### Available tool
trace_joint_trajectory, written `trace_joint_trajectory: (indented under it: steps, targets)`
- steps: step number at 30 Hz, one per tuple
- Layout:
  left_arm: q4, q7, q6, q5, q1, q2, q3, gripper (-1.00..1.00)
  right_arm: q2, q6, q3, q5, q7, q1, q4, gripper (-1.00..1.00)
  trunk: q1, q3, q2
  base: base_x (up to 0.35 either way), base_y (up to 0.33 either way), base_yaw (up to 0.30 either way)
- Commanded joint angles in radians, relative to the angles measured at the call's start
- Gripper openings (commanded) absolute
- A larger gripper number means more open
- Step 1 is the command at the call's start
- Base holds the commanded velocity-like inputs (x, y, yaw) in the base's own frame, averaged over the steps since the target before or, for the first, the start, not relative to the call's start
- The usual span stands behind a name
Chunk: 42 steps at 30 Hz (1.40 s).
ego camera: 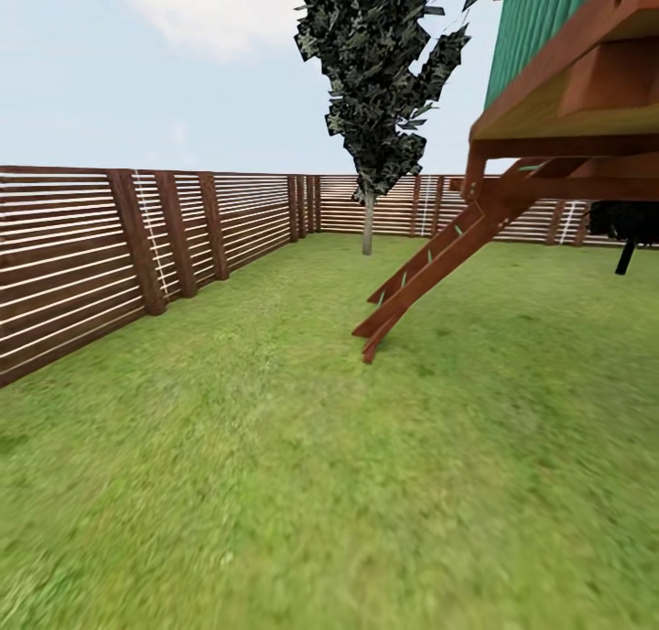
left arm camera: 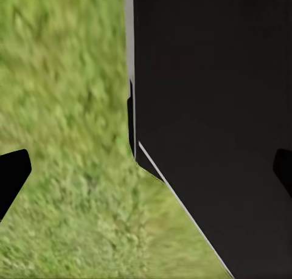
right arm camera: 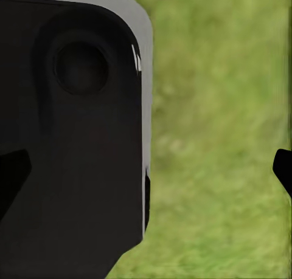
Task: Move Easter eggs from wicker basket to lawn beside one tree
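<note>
The lawn (ego camera: 275, 483) spreads out ahead in the head view, short green grass with yellowish patches. A tree (ego camera: 368, 218) with a thin pale trunk and a dark leafy crown stands at the far side, close to the fence. The Easter eggs and the wicker basket are out of view. In the left wrist view my left gripper (left arm camera: 146, 172) is open over grass, its dark fingertips (left arm camera: 12, 175) far apart with nothing between them. My right gripper (right arm camera: 146, 172) is open as well, above grass, with nothing held.
A brown slatted fence (ego camera: 110, 255) runs along the left and across the back. A wooden playhouse (ego camera: 577, 81) with a green wall stands at the right, its ladder (ego camera: 430, 268) slanting down to the grass. My own black body (left arm camera: 213, 109) sits beside each gripper in the wrist views.
</note>
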Motion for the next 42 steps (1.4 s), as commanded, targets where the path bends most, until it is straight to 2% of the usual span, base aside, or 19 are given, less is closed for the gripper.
trace_joint_trajectory:
  steps: [1,8,25,42]
  targets:
    - [-0.002,-0.001,-0.001,0.0,0.001,0.0,0.0,1.0,0.0,-0.001,0.0,0.001,-0.001,-0.001,0.002,1.0,0.001,-0.001,0.0,0.339,0.0,0.26]
    - [-0.002,-0.002,-0.001,0.0,0.001,0.0,0.0,1.0,0.001,-0.001,0.001,0.002,-0.001,-0.001,0.002,1.0,0.001,-0.001,0.0,0.339,0.0,0.223]
    - [-0.001,-0.001,-0.001,0.0,0.001,-0.002,0.0,1.0,0.001,-0.001,0.001,0.003,-0.001,-0.001,0.002,1.0,0.001,-0.001,0.0,0.339,0.0,0.023]
    - [-0.001,-0.001,0.001,0.0,0.001,-0.002,0.0,1.0,0.001,-0.001,0.001,0.002,-0.001,-0.001,0.002,1.0,0.001,-0.001,0.0,0.339,0.0,0.247]
